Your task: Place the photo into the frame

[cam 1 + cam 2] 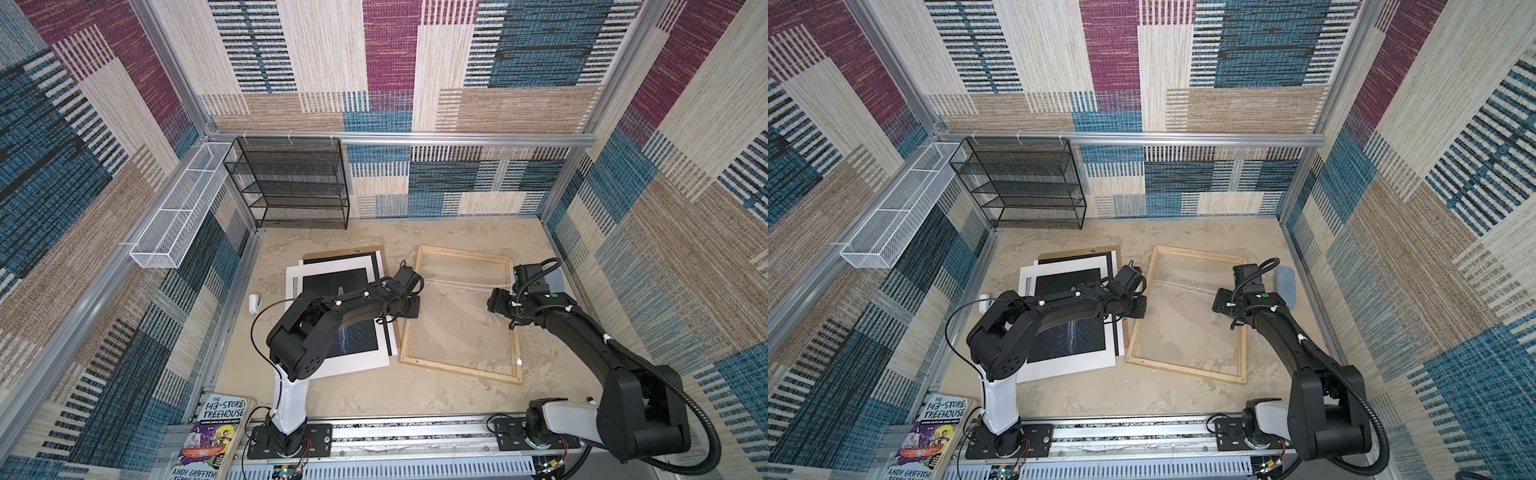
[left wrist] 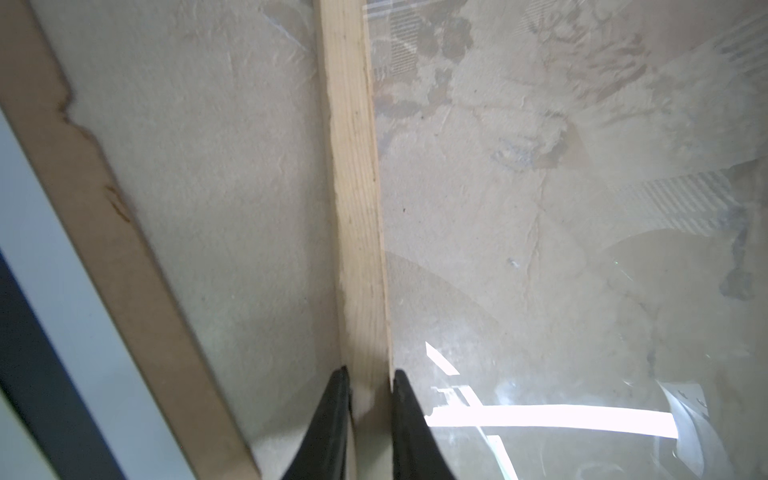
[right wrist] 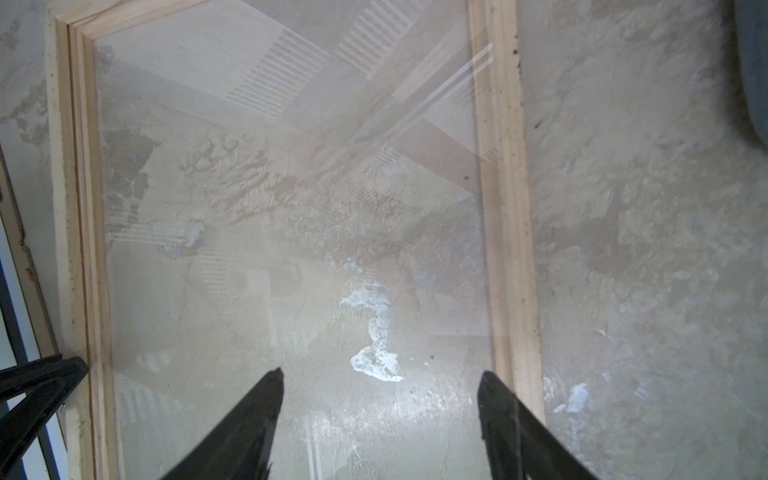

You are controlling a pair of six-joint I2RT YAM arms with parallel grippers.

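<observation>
Left: photo (image 1: 357, 340) flat just beside the frame (image 1: 461, 370), judged light and floppy; best lifted by a margin edge. Centre: my left gripper (image 2: 368, 374) pinches the frame's rail (image 2: 353, 187). Right: my right gripper (image 3: 380, 374) hangs spread above the pane (image 3: 291, 208).

Bimanual pose. The left arm (image 1: 328, 320) reaches forward and toward the middle with its elbow raised. The left gripper (image 2: 368, 374) points down, jaws clamped across a rail of the frame (image 2: 353, 166). The right arm (image 1: 582, 328) extends forward and inward. The right gripper (image 3: 380, 376) tilts downward, jaws spread wide, holding nothing.
</observation>
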